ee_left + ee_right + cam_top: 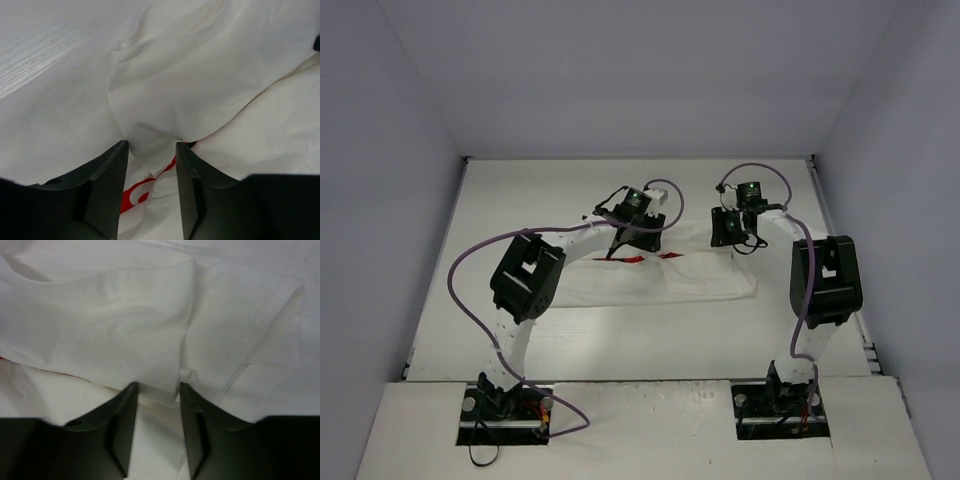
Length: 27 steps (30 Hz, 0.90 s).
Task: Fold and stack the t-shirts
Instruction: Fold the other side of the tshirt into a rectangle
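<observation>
The left gripper (150, 145) and right gripper (159, 385) each had jaws still partly open, closing on a tuck of the white t-shirt (670, 283), which lay across the middle of the worktop (620, 345). A fold looked to be under way. The next move called for carrying both tucks over together, level and taut.

A white table (620, 340) takes up the whole of the booth; up close its top shows a faint wood grain. 3 plain walls close it in: a back wall (640, 70), a left wall (370, 200) and a right wall (910, 150), all pale grey with a lilac cast; a thin dark seam (520, 158) runs where the back wall meets the table. Along the near edge lies a white ledge (650, 430); the light is soft and even, the shadows faint.
</observation>
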### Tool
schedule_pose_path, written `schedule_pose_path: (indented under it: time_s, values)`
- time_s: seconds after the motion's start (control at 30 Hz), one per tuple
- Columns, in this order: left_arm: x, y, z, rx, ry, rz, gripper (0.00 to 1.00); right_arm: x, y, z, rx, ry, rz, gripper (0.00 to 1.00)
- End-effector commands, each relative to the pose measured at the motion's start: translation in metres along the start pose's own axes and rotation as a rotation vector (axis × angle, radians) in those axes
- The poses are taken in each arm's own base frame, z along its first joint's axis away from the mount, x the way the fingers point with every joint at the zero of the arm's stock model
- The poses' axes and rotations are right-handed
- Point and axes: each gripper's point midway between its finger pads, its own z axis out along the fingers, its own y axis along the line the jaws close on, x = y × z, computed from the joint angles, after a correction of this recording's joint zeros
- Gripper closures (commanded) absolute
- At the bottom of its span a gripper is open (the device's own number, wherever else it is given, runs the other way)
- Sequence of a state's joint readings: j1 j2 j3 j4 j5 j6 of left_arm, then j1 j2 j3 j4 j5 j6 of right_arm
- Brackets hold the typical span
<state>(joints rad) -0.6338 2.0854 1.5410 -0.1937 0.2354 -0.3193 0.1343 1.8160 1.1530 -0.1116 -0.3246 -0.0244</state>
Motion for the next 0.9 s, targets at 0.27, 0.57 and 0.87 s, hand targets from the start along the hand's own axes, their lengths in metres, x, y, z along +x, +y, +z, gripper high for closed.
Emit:
schedule_pose_path:
  time_s: [0.27, 0.57, 0.87]
  values:
    - [-0.014, -0.006, -0.006, 0.011, -0.03, 0.016, 0.85, -0.022, -0.021, -0.037, 0.084, -0.098, 0.021, 1.0]
    - [-0.006, -0.002, -0.005, -0.002, -0.004, 0.022, 0.86, 0.007, -0.051, -0.051, 0.206, -0.057, 0.118, 1.0]
    - [-0.05, -0.016, -0.057, -0.009, -0.084, 0.034, 0.59, -0.017, -0.042, -0.06, 0.193, -0.103, 0.123, 0.61]
